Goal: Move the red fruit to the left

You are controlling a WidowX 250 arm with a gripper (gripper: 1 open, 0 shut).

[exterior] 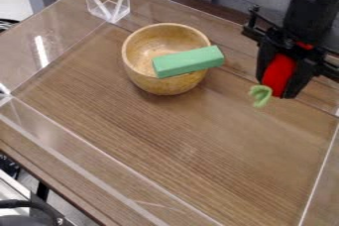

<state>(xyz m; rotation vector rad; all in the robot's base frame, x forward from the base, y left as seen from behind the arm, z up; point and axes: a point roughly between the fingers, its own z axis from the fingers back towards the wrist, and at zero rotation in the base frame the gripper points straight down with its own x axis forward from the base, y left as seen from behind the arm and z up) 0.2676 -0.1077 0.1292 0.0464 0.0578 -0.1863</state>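
The red fruit hangs above the right part of the wooden table, its light green stem pointing down and to the left. My gripper points straight down and is shut on the red fruit, with a black finger on each side of it. The fruit is clear of the tabletop. The arm's black body rises above it to the top right corner of the view.
A wooden bowl stands left of the gripper with a green rectangular block lying across its rim. Clear acrylic walls fence the wooden table. A small clear stand sits at the back left.
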